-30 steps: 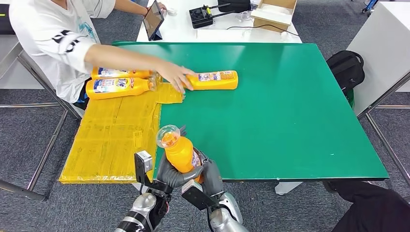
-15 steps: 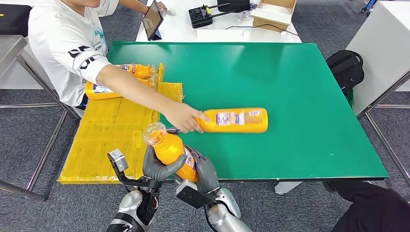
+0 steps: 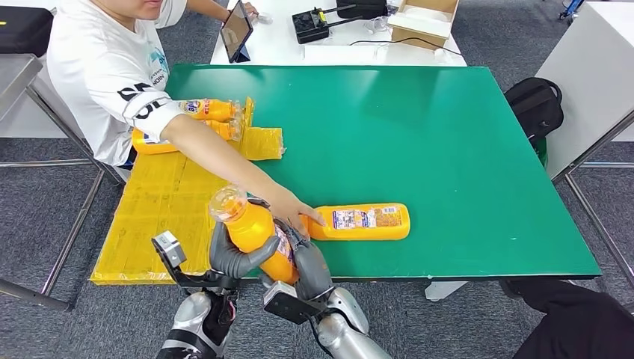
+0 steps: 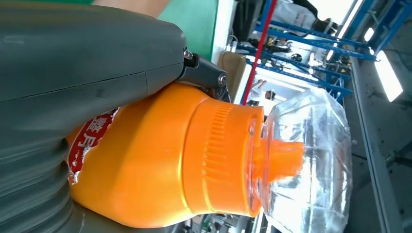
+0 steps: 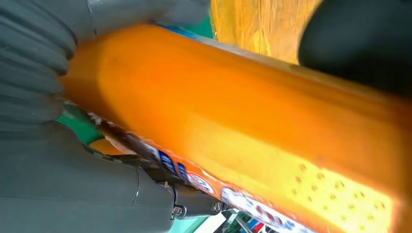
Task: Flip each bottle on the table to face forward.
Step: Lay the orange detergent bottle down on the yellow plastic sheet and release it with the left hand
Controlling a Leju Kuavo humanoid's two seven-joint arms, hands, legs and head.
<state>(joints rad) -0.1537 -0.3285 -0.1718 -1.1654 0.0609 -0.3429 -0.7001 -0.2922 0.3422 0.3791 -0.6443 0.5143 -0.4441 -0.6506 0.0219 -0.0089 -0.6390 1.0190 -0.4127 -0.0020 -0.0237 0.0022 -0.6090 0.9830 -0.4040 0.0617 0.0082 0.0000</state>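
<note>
At the near edge of the green table (image 3: 463,149), my left hand (image 3: 230,256) and right hand (image 3: 308,268) both grip an orange bottle (image 3: 258,233); a person's hand (image 3: 293,211) touches another lying bottle (image 3: 362,221).

A person in a white printed T-shirt (image 3: 105,71) is sitting at the green tabletop's (image 3: 448,149) far left corner. A black backpack (image 3: 534,105) is lying beyond its right edge, and a yellow taped sheet (image 3: 168,217) is overhanging its left edge.

Orange bottle (image 3: 256,238) tilted; another bottle (image 3: 363,221) lying flat.
</note>
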